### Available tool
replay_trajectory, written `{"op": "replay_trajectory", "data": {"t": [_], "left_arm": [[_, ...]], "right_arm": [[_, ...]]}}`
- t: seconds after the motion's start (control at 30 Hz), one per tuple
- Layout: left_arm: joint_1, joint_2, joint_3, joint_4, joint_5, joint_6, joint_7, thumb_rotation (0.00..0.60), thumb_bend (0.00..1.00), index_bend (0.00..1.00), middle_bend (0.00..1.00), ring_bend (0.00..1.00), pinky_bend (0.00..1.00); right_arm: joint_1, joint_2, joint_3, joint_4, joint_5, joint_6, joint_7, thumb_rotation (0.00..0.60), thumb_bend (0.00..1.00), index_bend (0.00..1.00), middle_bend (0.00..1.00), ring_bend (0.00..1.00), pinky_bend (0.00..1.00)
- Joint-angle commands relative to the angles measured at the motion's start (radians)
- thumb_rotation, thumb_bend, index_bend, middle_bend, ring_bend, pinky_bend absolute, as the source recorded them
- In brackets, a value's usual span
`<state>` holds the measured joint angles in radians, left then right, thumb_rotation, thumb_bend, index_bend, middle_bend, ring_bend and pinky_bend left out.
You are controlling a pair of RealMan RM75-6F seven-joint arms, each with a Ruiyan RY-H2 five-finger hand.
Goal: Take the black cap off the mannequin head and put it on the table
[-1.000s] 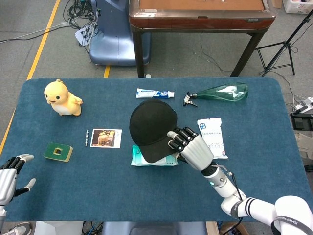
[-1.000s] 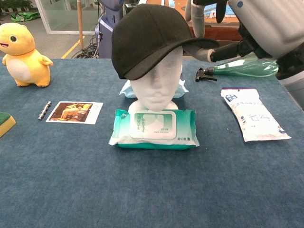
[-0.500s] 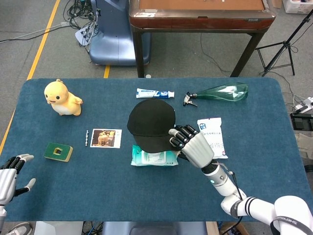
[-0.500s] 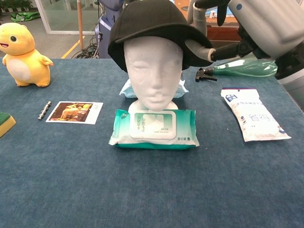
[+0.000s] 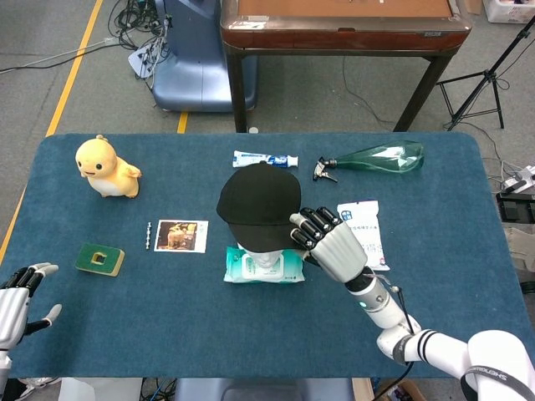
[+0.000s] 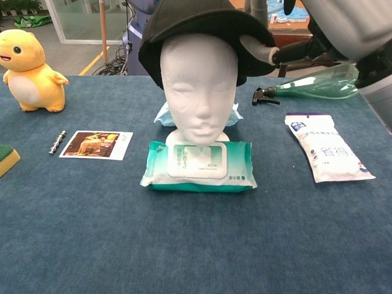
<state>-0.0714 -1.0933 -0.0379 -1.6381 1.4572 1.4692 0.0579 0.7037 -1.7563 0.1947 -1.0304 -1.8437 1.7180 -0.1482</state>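
The right hand (image 5: 328,245) has a pale silver-grey shell over its back and black segmented fingers (image 5: 306,224) with small light silver caps at the joints. Behind it, a slim metallic wrist section carries a small green light and a thin dark cable along its side, then widens into a glossy white forearm cover printed with small dark lettering near the frame's bottom edge. The left hand (image 5: 17,301) is the same silver-grey, its fingers black in the middle with pale tips. In the chest view the right hand (image 6: 343,30) appears as a broad grey-white casing with black linkage.
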Motion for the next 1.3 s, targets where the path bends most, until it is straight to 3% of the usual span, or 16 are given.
{"op": "replay_trajectory", "data": {"t": [0.03, 0.67, 0.9, 1.3], "left_arm": [[0.001, 0.000, 0.000, -0.001, 0.000, 0.001, 0.000, 0.600, 0.22, 0.25, 0.24, 0.20, 0.40], [0.001, 0.001, 0.000, -0.002, -0.001, 0.001, 0.000, 0.600, 0.22, 0.25, 0.24, 0.20, 0.40], [0.000, -0.003, 0.000, -0.002, -0.001, 0.000, 0.009, 0.600, 0.22, 0.25, 0.24, 0.20, 0.40], [-0.005, -0.012, -0.001, -0.004, -0.012, -0.011, 0.035, 0.600, 0.22, 0.25, 0.24, 0.20, 0.40]], "right_arm": [[0.005, 0.003, 0.004, 0.004, -0.001, 0.002, -0.010, 0.600, 0.37, 0.67, 0.48, 0.40, 0.54], [0.040, 0.107, 0.100, 0.010, 0.066, -0.001, -0.111, 0.600, 0.37, 0.67, 0.49, 0.40, 0.54], [-0.070, 0.198, 0.060, -0.017, 0.128, -0.008, -0.188, 0.600, 0.37, 0.67, 0.49, 0.40, 0.54], [-0.251, 0.216, -0.038, -0.088, 0.291, -0.127, -0.331, 0.600, 0.37, 0.67, 0.47, 0.38, 0.52]]}}
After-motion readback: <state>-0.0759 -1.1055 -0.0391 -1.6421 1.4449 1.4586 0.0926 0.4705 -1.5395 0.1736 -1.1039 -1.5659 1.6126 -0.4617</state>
